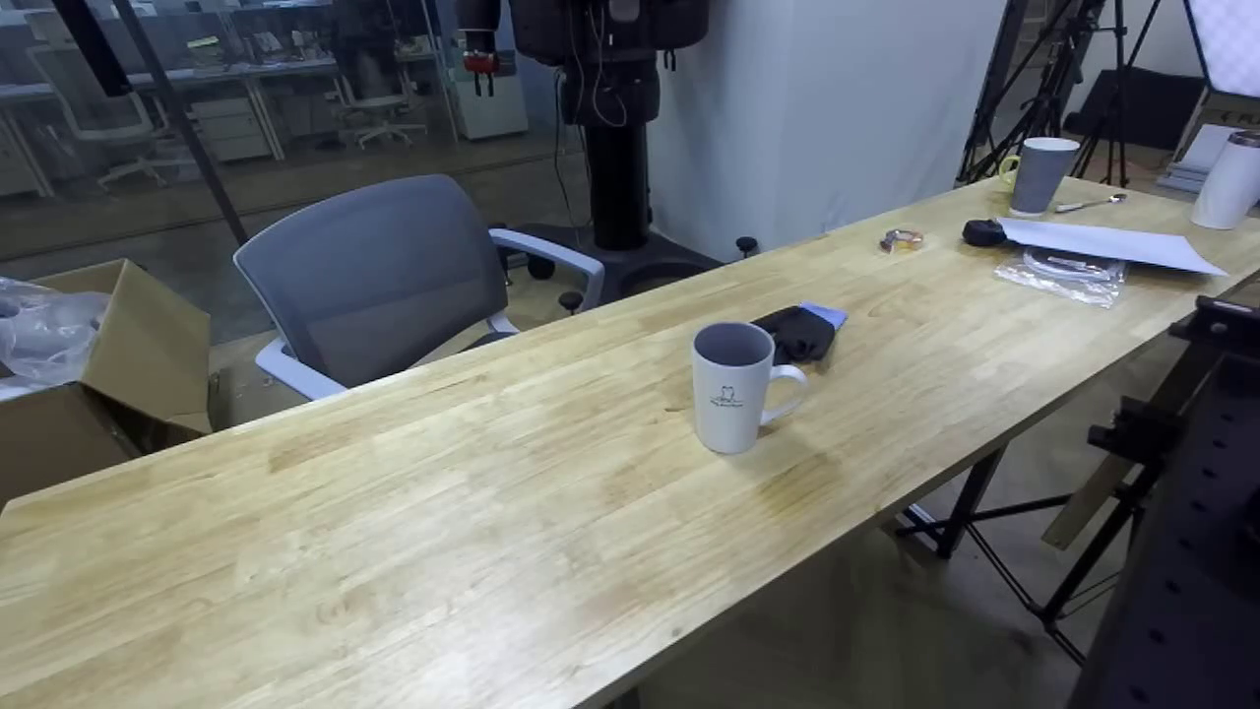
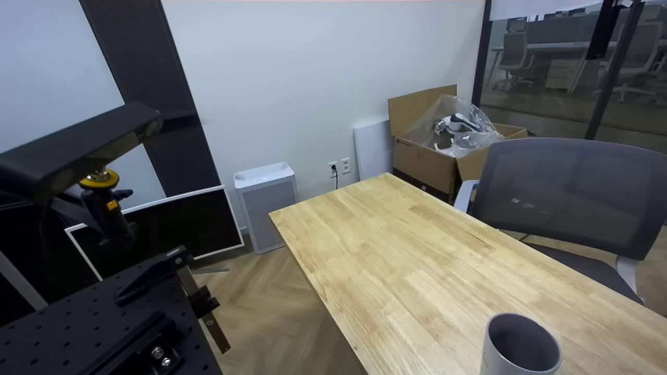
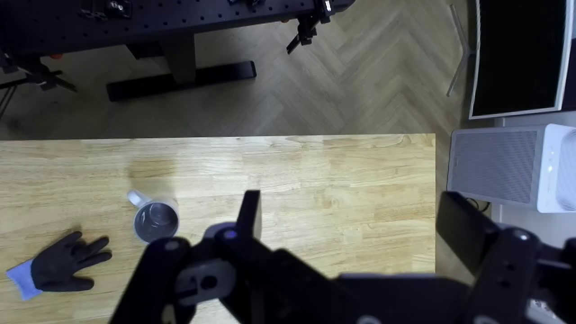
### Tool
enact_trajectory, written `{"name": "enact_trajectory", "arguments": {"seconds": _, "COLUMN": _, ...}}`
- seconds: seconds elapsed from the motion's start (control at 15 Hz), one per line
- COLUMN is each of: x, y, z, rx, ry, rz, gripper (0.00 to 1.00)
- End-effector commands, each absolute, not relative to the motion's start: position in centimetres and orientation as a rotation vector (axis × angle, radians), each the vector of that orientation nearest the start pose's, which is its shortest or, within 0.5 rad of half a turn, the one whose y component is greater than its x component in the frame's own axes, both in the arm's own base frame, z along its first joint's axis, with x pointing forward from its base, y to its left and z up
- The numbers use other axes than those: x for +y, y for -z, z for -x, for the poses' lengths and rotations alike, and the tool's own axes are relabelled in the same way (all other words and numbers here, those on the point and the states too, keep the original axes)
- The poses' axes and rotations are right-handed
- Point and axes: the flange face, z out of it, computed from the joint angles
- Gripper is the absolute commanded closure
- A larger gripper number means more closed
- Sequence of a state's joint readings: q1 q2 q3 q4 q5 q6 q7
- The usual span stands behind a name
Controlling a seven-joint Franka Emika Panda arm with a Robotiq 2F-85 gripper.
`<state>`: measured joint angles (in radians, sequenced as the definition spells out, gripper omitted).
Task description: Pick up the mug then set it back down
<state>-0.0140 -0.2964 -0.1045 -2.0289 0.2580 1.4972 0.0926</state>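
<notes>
A white mug with a grey inside and a small dark print (image 1: 724, 404) stands upright on the wooden table (image 1: 472, 512) in an exterior view. Its handle points toward the right there. The mug (image 2: 495, 359) is cut off by the bottom edge in an exterior view. In the wrist view the mug (image 3: 156, 220) is seen from above, left of the gripper, with its handle toward the upper left. My gripper (image 3: 351, 195) is open with wide-apart fingers and nothing between them. It is above the table, apart from the mug. The gripper is not seen in either exterior view.
A black glove with a blue cuff (image 3: 63, 265) lies near the mug. A grey mug with a yellow handle (image 1: 1043, 177), a white bottle (image 1: 1226, 187), a paper sheet (image 1: 1112, 241) and a plastic bag (image 1: 1063, 276) are at the table's far end. A chair (image 1: 384, 286) stands alongside.
</notes>
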Motion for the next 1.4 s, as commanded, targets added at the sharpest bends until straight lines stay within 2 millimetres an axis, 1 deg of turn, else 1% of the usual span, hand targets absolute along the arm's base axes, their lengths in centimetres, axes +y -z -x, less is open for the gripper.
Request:
{"name": "enact_trajectory", "arguments": {"seconds": 0.0, "x": -2.8, "y": -55.9, "z": -44.0, "rx": 0.303, "ry": -0.334, "rz": 2.815, "gripper": 0.0}}
{"name": "enact_trajectory", "arguments": {"seconds": 0.4, "x": -2.8, "y": -55.9, "z": -44.0, "rx": 0.303, "ry": -0.334, "rz": 2.815, "gripper": 0.0}}
{"name": "enact_trajectory", "arguments": {"seconds": 0.53, "x": -2.7, "y": -55.4, "z": -44.1, "rx": 0.305, "ry": -0.3, "rz": 2.848, "gripper": 0.0}}
{"name": "enact_trajectory", "arguments": {"seconds": 0.73, "x": -2.7, "y": -53.9, "z": -44.5, "rx": 0.291, "ry": -0.237, "rz": 2.923, "gripper": 0.0}}
{"name": "enact_trajectory", "arguments": {"seconds": 0.93, "x": -3.1, "y": -52.3, "z": -44.7, "rx": 0.286, "ry": -0.205, "rz": 2.958, "gripper": 0.0}}
{"name": "enact_trajectory", "arguments": {"seconds": 1.33, "x": -3.9, "y": -50.1, "z": -45.2, "rx": 0.21, "ry": -0.023, "rz": 2.918, "gripper": 0.0}}
